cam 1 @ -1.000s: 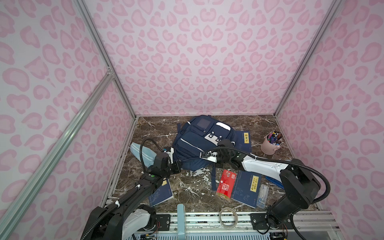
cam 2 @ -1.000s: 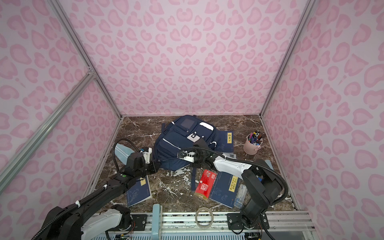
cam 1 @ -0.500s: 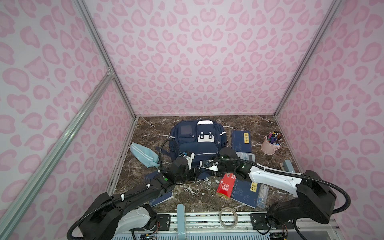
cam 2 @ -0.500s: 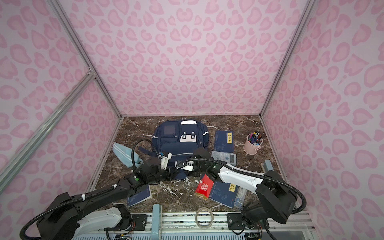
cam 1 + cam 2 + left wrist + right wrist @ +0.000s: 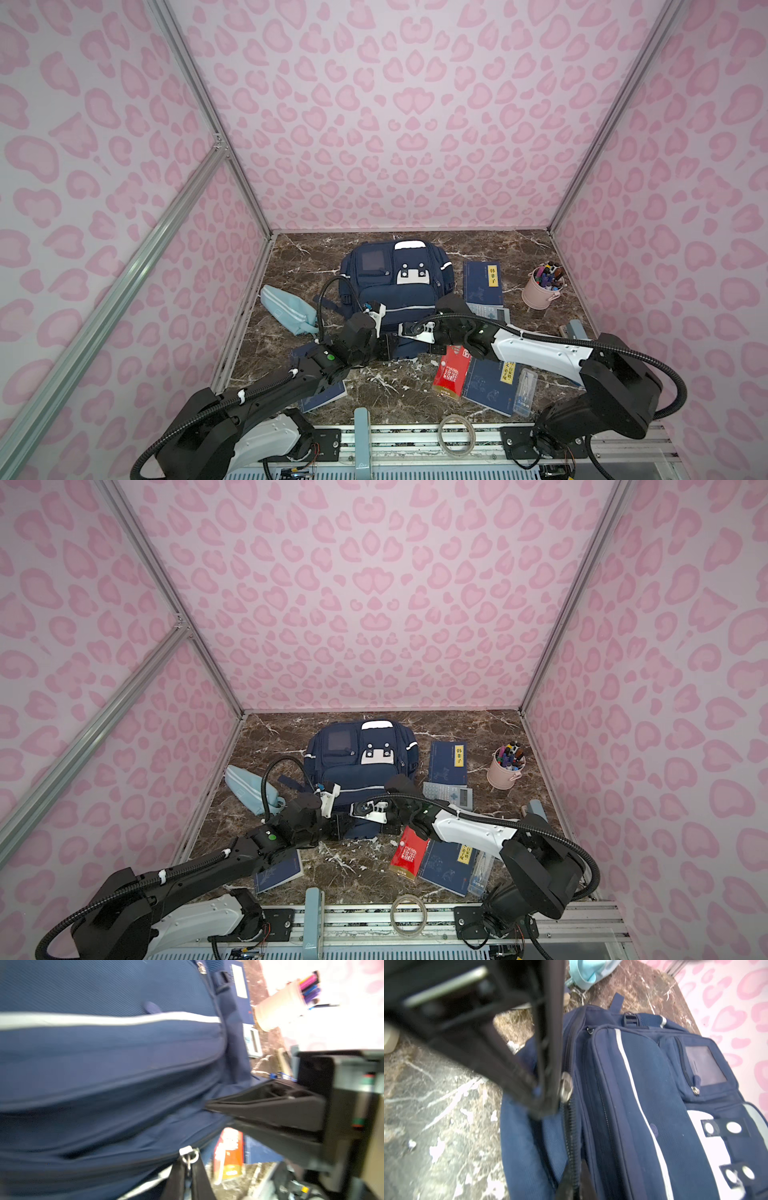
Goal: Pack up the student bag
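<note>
On the marbled bench (image 5: pixel 374 386), the soft, limp student bag (image 5: pixel 399 291) is sagging; left fingers (image 5: pixel 174 1182) and right fingers (image 5: pixel 512 1072) are pinching its zipper edge (image 5: pixel 571 1126).

This is a staged robot test booth rather than a lived-in room. Pink heart-print walls (image 5: pixel 395 124) hang on bare aluminium struts (image 5: pixel 210 112) around a marble-look desk (image 5: pixel 374 386). A left arm (image 5: pixel 270 386) and a right arm (image 5: pixel 540 353) are bolted to a metal rail (image 5: pixel 395 434).

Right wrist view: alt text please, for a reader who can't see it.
The left gripper, blurred and shut, has its tips at a silver zipper pull on the navy student bag, which lies on a brown marble table. A light-blue pouch sits beyond.
</note>
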Controlling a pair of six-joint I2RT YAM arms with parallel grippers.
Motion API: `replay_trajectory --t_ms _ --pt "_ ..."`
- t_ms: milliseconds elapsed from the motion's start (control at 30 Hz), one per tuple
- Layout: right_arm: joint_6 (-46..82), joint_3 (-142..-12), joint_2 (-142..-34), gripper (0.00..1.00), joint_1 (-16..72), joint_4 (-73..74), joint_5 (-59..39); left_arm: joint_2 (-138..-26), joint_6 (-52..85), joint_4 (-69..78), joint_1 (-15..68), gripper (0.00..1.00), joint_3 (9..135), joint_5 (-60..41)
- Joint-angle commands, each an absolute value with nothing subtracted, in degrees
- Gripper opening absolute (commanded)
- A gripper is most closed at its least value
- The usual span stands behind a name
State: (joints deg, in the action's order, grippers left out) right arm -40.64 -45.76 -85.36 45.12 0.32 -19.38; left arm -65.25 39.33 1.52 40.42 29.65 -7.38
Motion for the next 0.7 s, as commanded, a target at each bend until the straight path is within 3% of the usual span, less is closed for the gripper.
replay_trajectory --t_ms 0,133,233,333,433,467,500,567,667 --pt "-42.5 -45.6 -83.8 0.00 44.2 -2.7 -18.7 -65.0 36.6 -1.3 33.7 0.04 27.8 -5.1" --pt "-42.4 -44.3 -82.0 0.00 40.3 -2.6 -22.6 -62.4 33.5 -3.7 23.2 0.04 27.5 -4.1" --pt "-43.3 -42.9 -81.1 0.00 36.8 -1.2 -21.0 -61.3 32.0 -4.7 20.4 0.04 28.7 -5.1" --pt "-41.3 -42.5 -80.9 0.00 32.1 1.7 -18.0 -60.8 33.6 -3.9 22.0 0.04 29.0 -11.3" --pt "-41.3 -42.7 -80.7 0.00 30.6 3.5 -21.1 -59.7 35.0 -4.0 29.5 0.04 30.1 -9.5" --pt "-41.8 -42.7 -80.8 0.06 30.9 3.6 -20.3 -59.9 35.1 -4.4 31.8 0.04 30.7 -8.4" --pt "-41.5 -43.0 -81.4 0.21 31.2 3.8 -17.7 -60.1 35.7 -4.3 34.0 0.04 31.0 -8.2" --pt "-37.6 -44.5 -81.9 0.35 32.2 2.4 -11.1 -60.4 37.2 -2.3 36.2 0.04 30.7 -9.8" --pt "-32.4 -44.1 -78.5 0.54 33.9 0.1 -15.9 -60.3 39.2 0.8 38.2 0.04 29.9 -11.1"
